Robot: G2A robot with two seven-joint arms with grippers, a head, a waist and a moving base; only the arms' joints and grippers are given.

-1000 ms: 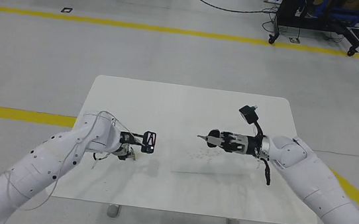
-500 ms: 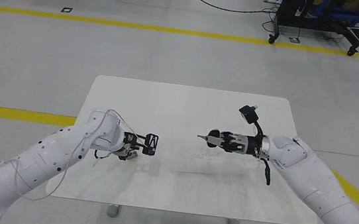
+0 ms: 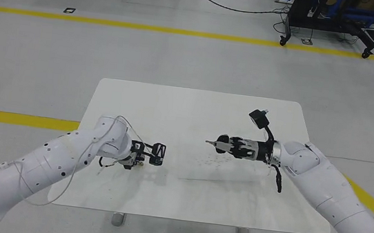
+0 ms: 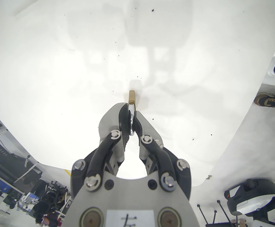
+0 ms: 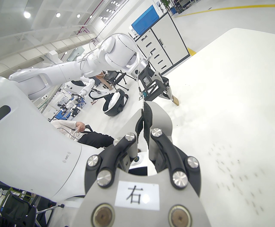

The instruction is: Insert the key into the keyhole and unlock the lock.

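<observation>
Lock [image 4: 132,97], key [image 3: 210,143] held apart, mid-worktop.
Left gripper [image 4: 130,114] clamps lock; right gripper [image 5: 143,110] clamps key, likely stiff, light, slippery; hold its bow.

Overhead and wrist cameras, shared table [image 3: 194,110]

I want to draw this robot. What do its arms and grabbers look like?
The left arm and right arm are white and rounded, with thin cables along them. The left gripper and right gripper are grey metal with black links, silver screws, ribbed black fingers and a white label.
</observation>
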